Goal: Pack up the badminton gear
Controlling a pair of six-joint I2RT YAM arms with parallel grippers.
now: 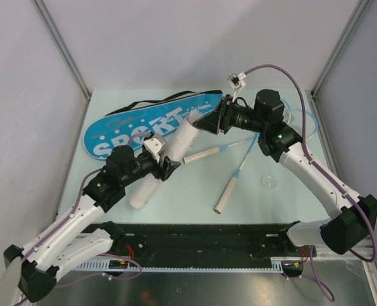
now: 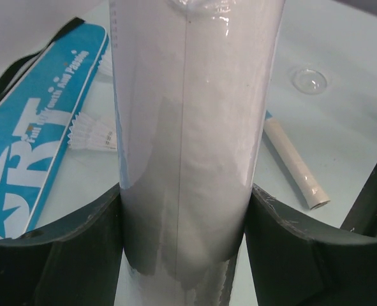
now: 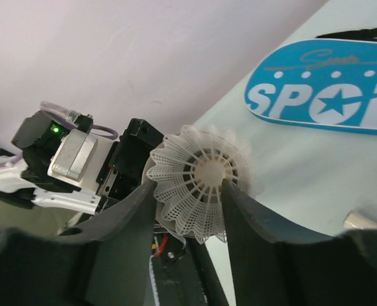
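At the middle of the surface point(image 1: 194, 217) the packing looks barely begun. Nothing appears to be packed yet, and only the tube is being loaded.

The left fingers point(image 2: 67, 255) press against both sides of the long white tube point(image 2: 188, 127) and hold it slantwise, its far mouth turned toward the right arm. The right fingers point(image 3: 118, 242) pinch one shuttlecock point(image 3: 198, 172) by its skirt. From above it sits right at the tube's mouth, but I cannot tell whether it has gone in.

The count:
- **Tube:** one.
- **Blue cover point(image 1: 156, 127):** one, lying flat at the far left with its black strap behind it.
- **Rackets:** two, both outside the cover. The farther racket point(image 1: 204, 154) and the nearer racket point(image 1: 227, 194) show their white handles plainly, while their heads are mostly hidden under the right arm.
- **Small clear cap point(image 1: 268, 182):** one, lying apart on the right.
- **Shuttlecocks:** one held, plus the loose shuttlecocks point(image 2: 91, 131) just beside the cover. There are at least one or two of these, but the tube blocks a sure count.

Nearly everything seems left to do. The held shuttlecock and the loose ones have to go into the tube, which probably gets closed with the cap. Both rackets then have to slide into the cover.
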